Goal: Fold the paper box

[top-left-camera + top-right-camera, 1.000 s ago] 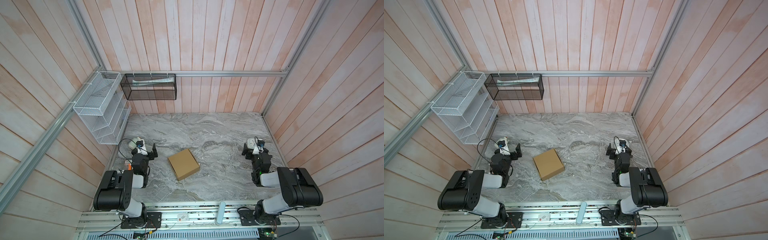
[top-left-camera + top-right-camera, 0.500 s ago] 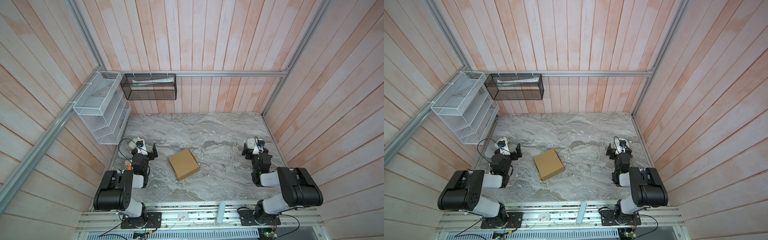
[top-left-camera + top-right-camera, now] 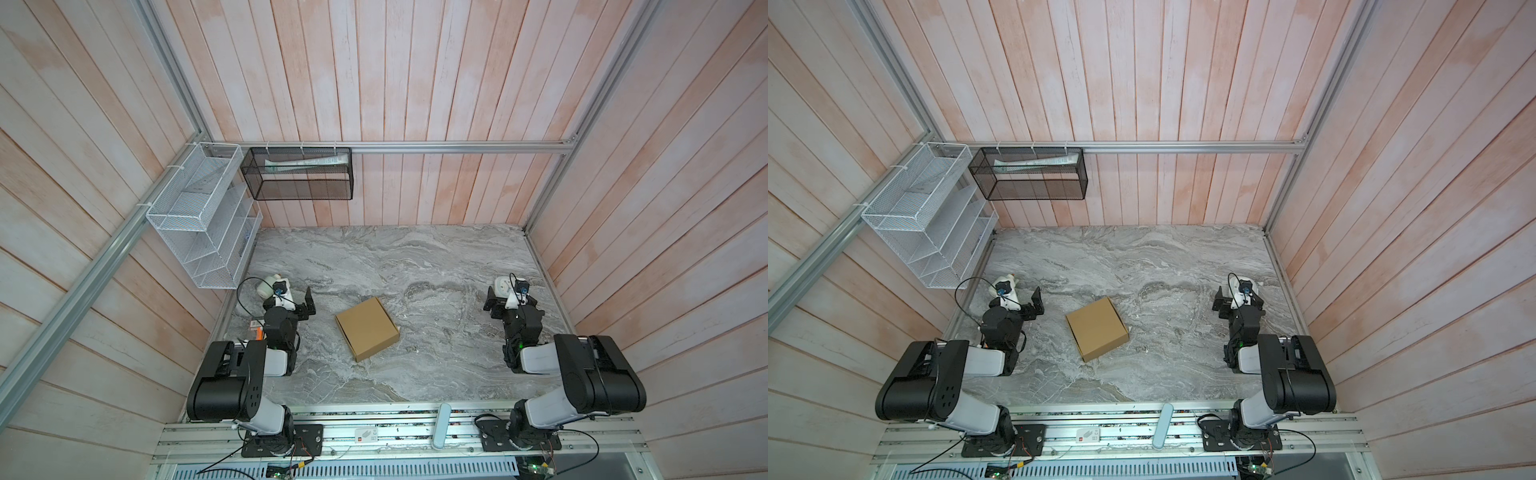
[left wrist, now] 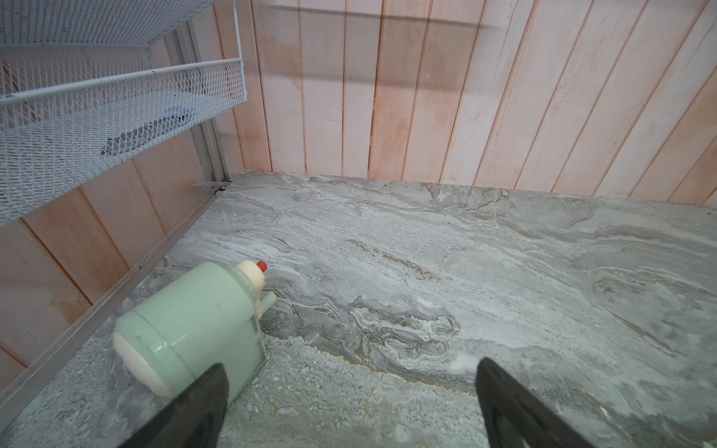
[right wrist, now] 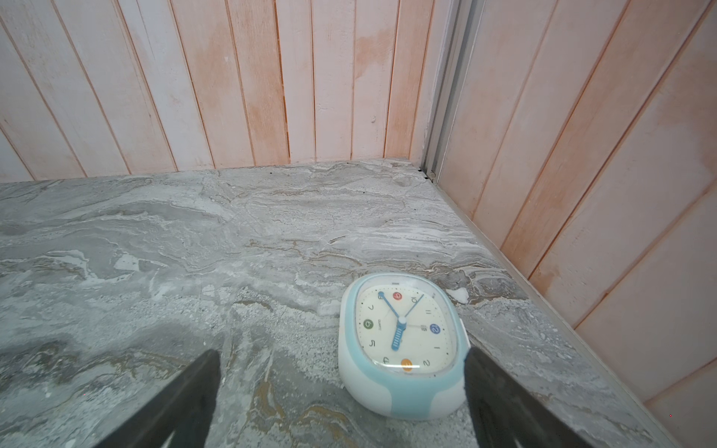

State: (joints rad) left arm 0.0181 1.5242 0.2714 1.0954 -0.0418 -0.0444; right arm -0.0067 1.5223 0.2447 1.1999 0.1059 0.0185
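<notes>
Dark item (image 4: 145, 134) in mesh shelf (image 4: 116, 81), indistinct.

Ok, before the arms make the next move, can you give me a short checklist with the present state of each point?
1. Left hand open and empty: ok.
2. Right hand open and empty: ok.
3. Paper box closed, lying flat, unheld: ok.
4. Both hands apart from the box: ok.
5. Box flaps fully tucked in: cannot tell.
6. Right hand clear of the clock: cannot tell; one finger overlaps it in the wrist view.

Whitewashed pink plank walls (image 3: 395, 83) on three sides; grey marbled counter (image 3: 415, 257); white wire rack (image 3: 199, 216) on left wall, black mesh basket (image 3: 299, 191) on back wall; aluminium rails (image 3: 457, 146)
</notes>
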